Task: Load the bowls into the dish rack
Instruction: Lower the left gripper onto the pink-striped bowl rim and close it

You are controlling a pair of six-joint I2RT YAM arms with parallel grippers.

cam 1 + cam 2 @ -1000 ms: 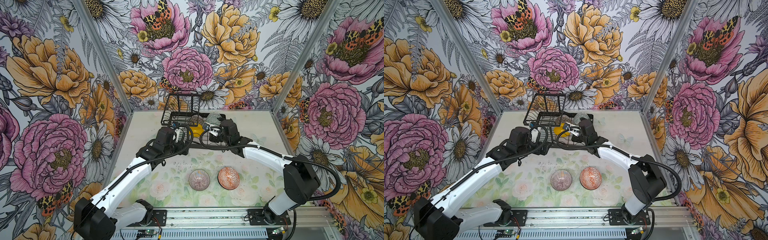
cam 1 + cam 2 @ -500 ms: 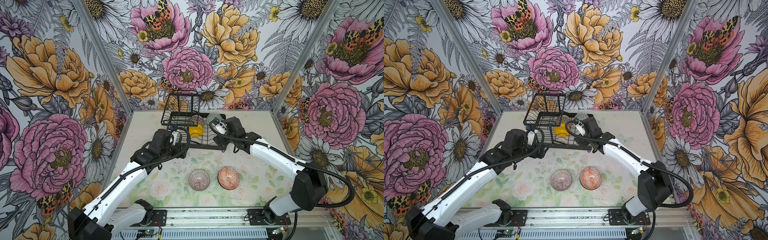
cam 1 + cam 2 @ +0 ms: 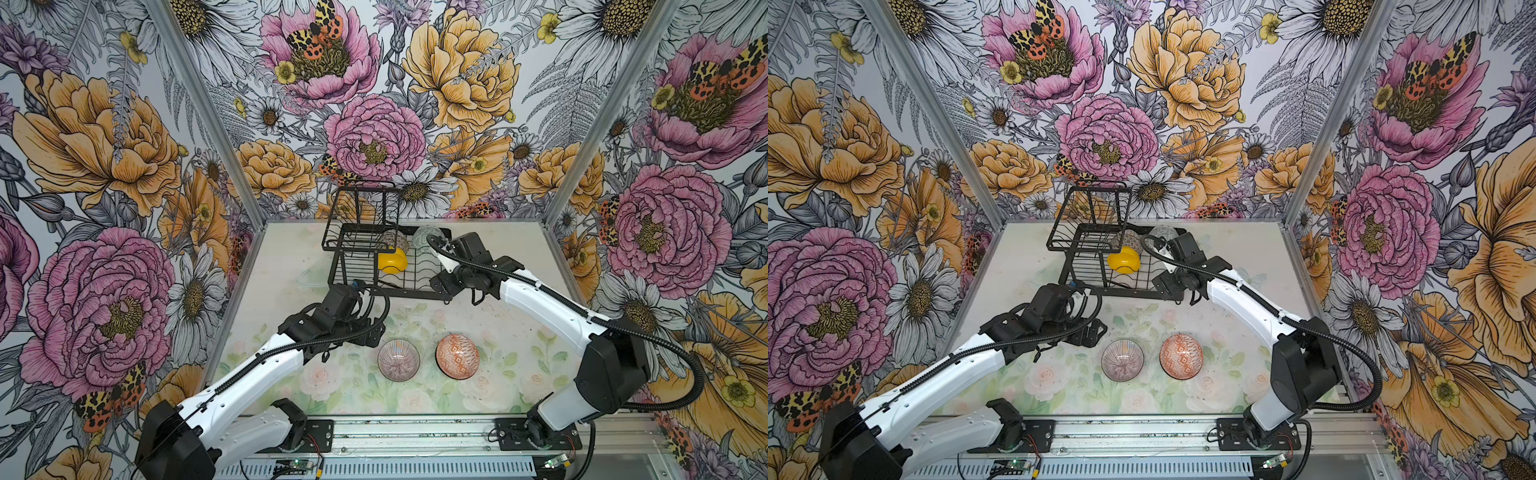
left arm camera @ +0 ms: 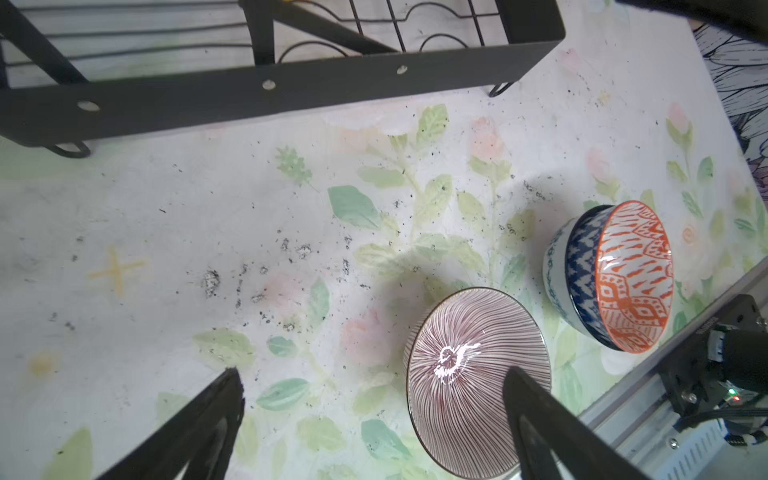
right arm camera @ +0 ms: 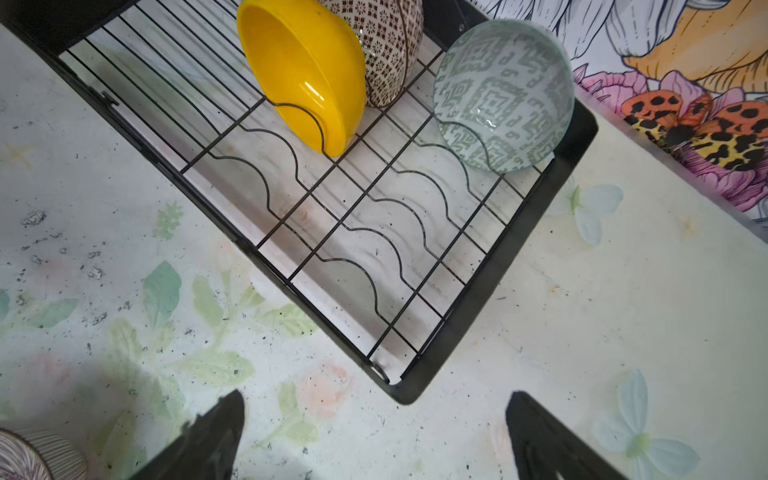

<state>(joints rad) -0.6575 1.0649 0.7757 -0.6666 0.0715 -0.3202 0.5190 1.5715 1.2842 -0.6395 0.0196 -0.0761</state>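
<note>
Both top views look steeply down from high above the table's [image 3: 291,262] front edge toward the back wall, taking in the whole table from almost the same spot. The left wrist camera looks down from close on the rack's [image 4: 291,89] front rail and the pink bowl [image 4: 465,374]. The right wrist camera faces the rack's right end from close, with that bowl [image 5: 25,457] just in frame.

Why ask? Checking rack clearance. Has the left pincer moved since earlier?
Yes: the left pincer backed away from the dish rack, toward the pink bowl.
</note>
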